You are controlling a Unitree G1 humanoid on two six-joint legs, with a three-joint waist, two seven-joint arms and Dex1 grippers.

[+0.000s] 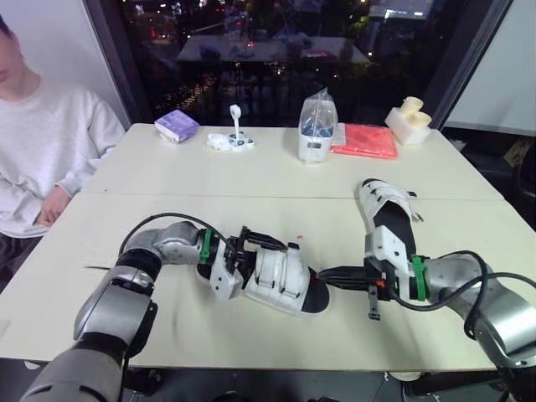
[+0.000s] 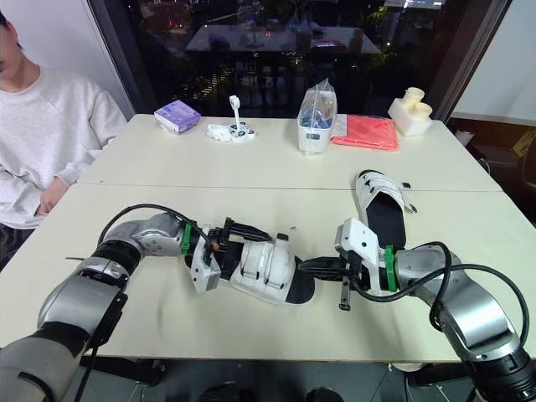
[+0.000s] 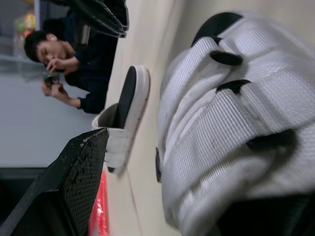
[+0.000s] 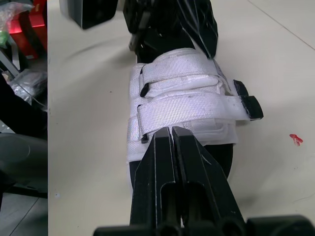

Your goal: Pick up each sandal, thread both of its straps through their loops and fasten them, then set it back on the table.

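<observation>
A white strapped sandal point(image 1: 283, 280) with a black footbed lies on its sole near the table's front edge, both straps lying across its top. My left gripper point(image 1: 253, 248) stands open at its heel end; one finger point(image 3: 74, 187) is clear of the sandal's side. My right gripper point(image 4: 172, 131) is shut, its tips just short of the front strap point(image 4: 187, 112) at the toe end. The second sandal point(image 1: 387, 213) lies flat farther back on the right, behind my right arm.
A person in a grey sweatshirt point(image 1: 42, 142) sits at the table's left side. Along the far edge stand a purple box point(image 1: 177, 126), small white parts point(image 1: 232, 139), a plastic bag point(image 1: 317, 126), a red cloth point(image 1: 364, 141) and a white block point(image 1: 409, 121).
</observation>
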